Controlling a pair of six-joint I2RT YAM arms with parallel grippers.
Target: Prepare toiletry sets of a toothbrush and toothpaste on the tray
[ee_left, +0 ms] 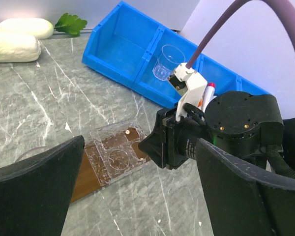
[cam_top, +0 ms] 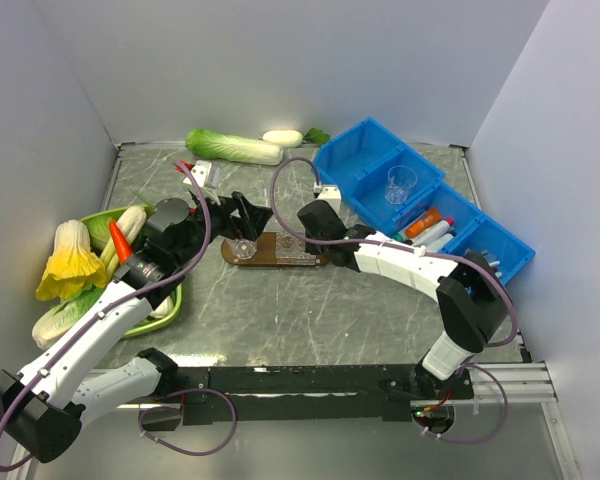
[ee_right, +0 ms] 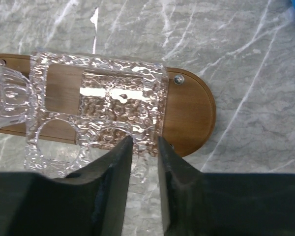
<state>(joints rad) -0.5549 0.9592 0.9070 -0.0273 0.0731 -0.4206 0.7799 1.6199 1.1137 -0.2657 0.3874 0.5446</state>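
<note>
The tray (ee_right: 187, 113), dark-brown wood with rounded ends, lies mid-desk (cam_top: 310, 310), its long axis running left to right in the top view. A clear dimpled holder (ee_right: 98, 108) with round holes sits on it. The right hand (ee_right: 144, 147) hangs over the holder's near edge, fingers narrowly apart; whether they pinch it is unclear. The left hand (cam_top: 248, 222) gapes wide just beyond the tray. The orange toothpaste (cam_top: 423, 222) lies slantwise in the blue bin (cam_top: 360, 160).

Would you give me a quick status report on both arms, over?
Left gripper open, empty, by the tray. Right gripper nearly closed at the clear holder's edge, grip unclear. Toothpaste in the blue bin. Arms crowded close together.
</note>
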